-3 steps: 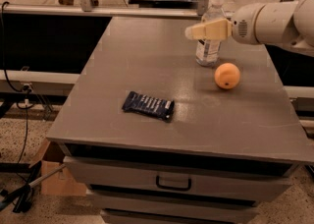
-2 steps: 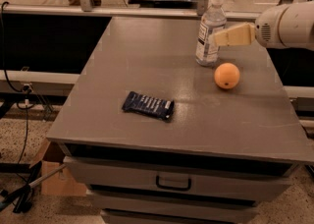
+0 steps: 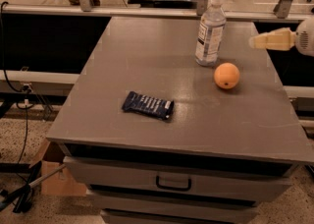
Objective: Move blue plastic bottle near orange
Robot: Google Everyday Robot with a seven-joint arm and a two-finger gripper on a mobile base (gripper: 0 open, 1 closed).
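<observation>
Your gripper (image 3: 256,41) is hanging at the far right, over the grey table's (image 3: 127,56) edge, touching nothing. The blue plastic bottle (image 3: 210,31) is standing upright left of it, and the orange (image 3: 226,75) is sitting just beside the bottle, on its near-right side. A dark blue wrapper (image 3: 147,105) is lying mid-table.

There is just one camera. It looks down from high up in front of the gray table (image 3: 147,56) and faces the far edge. It is far enough back to show the whole top, the drawers (image 3: 147,181) and some floor (image 3: 19,134). The gripper (image 3: 260,41) comes in at the right edge of the view, to the right of the bottle (image 3: 210,31) and higher in the view than the orange (image 3: 226,75).
</observation>
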